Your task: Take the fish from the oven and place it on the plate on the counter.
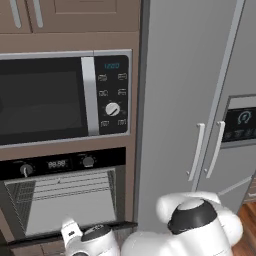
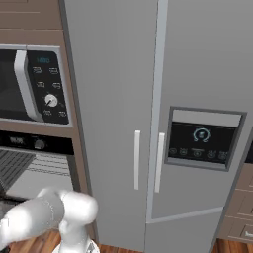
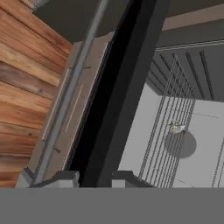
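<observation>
Dark finger tips of the gripper [image 3: 94,177] sit at the near edge of the hand view, on either side of the black edge of the open oven door. The jaws stand a little apart with nothing between them; whether they are closing cannot be told. Beyond the door edge, the oven [image 1: 65,200] cavity opens, crossed by a wire rack [image 3: 175,131]. The fish [image 3: 176,127] lies on that rack, well apart from the jaws, ahead and to their right in the hand view. Its long axis is too small to read. Judgement: the gripper must advance past the door edge into the cavity.
</observation>
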